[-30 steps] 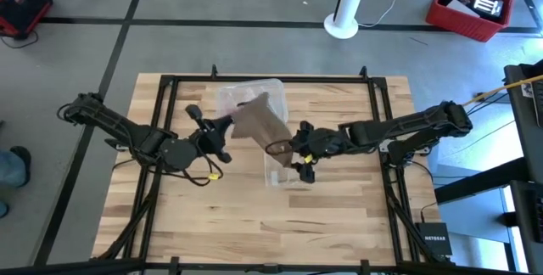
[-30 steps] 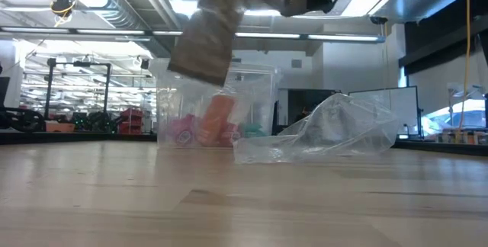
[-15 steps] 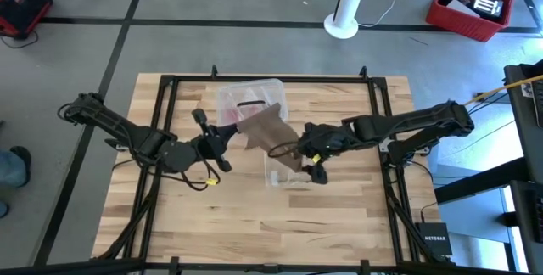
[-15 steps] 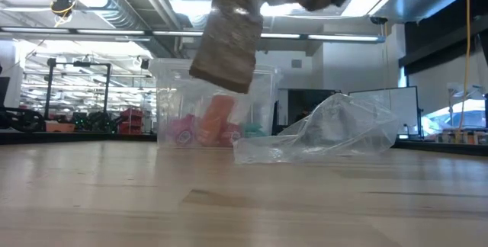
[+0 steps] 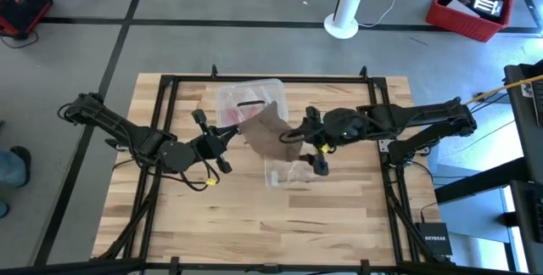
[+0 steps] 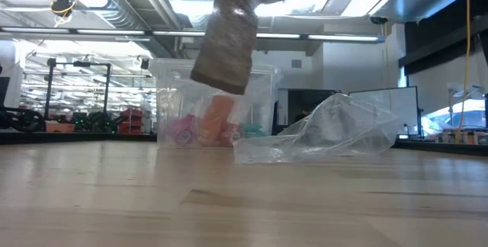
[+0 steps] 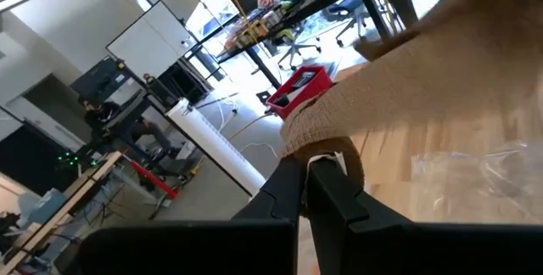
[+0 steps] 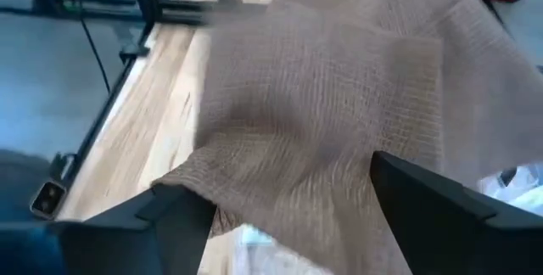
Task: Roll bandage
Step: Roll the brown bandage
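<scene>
The brown-tan bandage [image 5: 267, 129] is held in the air over the table's middle, between my two grippers. My left gripper [image 5: 227, 138] is shut on its left end. My right gripper [image 5: 297, 136] is at its right end, with its fingers wide apart [image 8: 297, 216] and the fabric [image 8: 322, 97] spread across the gap. In the low view a free part of the bandage [image 6: 227, 45] hangs down in front of the clear box, clear of the table. Both grippers are above that view's top edge. My left gripper pinches a small bunched fold at the bandage's end [image 7: 329, 146] between its two shut fingers. The fingers come about level from the table's left. The bandage runs away from them toward my right gripper, clear of the table. My right gripper is open. The bandage lies across the gap between its two fingers [image 8: 182, 211] and reaches both. I cannot tell whether it rests on them.
A clear plastic box [image 5: 249, 97] with red and pink contents stands at the far middle, behind the bandage. A crinkled clear plastic bag [image 5: 288, 173] lies on the table below my right gripper. Bare wood [image 5: 254, 224] lies toward the near edge.
My right gripper has risen out of the low view. The bandage, which ran from far to near, now lies more left to right. Its hanging part has swung toward the table's right.
</scene>
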`<state>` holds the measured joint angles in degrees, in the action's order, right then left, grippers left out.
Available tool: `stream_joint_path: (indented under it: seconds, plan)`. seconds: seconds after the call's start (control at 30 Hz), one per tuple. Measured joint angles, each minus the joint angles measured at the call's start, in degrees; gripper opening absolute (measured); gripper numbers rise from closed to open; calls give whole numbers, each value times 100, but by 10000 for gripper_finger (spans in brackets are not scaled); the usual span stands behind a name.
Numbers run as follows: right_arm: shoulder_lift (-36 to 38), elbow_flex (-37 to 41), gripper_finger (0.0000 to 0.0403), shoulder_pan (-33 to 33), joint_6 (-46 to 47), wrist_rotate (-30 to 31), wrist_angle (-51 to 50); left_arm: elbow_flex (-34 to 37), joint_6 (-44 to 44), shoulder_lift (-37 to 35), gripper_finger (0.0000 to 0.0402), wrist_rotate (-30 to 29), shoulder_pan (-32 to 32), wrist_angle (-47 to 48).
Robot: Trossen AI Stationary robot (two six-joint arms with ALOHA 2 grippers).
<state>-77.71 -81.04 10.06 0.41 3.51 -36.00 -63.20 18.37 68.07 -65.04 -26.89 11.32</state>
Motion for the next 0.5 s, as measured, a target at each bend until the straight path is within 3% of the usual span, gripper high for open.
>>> stream_joint_path:
  seconds: [0.2, 0.27, 0.33, 0.4, 0.5]
  plan:
    - [22, -260, 308, -72, -284, -250, -880, 0, -122, 0, 0, 22, 0, 16]
    - [27, -486, 308, -66, -427, 1, -936, 1, -122, 0, 0, 28, 0, 22]
    - [37, -534, 308, -61, -425, 651, -194, 0, -105, 0, 0, 28, 0, 7]
    - [12, -544, 308, -72, -532, 800, 58, 1, -104, 0, 0, 27, 0, -20]
    - [-3, -531, 308, -75, -837, 670, -953, 0, -101, 0, 0, 24, -36, -16]
